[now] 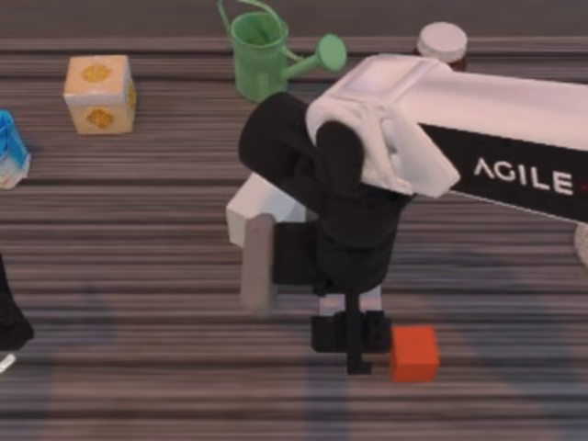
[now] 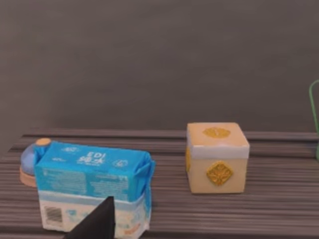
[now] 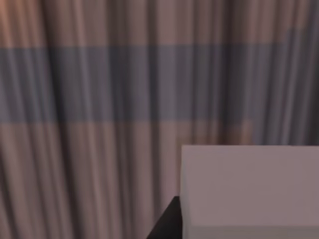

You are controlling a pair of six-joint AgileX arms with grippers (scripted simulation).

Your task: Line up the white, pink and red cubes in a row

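Observation:
My right arm reaches in from the right over the middle of the table. Its gripper [image 1: 287,262] is shut on the pale pink cube [image 1: 259,262], held up off the table. In the right wrist view the pink cube [image 3: 249,189] fills the near corner with one black finger [image 3: 167,226] against its side. The off-white cube [image 1: 250,213] sits behind it, mostly hidden under the arm. On the table to the right of the wrist lies the small orange-red cube [image 1: 413,354]. My left gripper [image 1: 7,340] is parked at the left edge; one finger [image 2: 97,224] shows.
A cream cube with orange-yellow patterned faces [image 1: 99,94] [image 2: 217,158] stands at the back left. A blue packet [image 1: 11,147] [image 2: 92,184] lies at the left edge. A green watering can [image 1: 266,55] and a white-lidded jar [image 1: 442,41] stand at the back.

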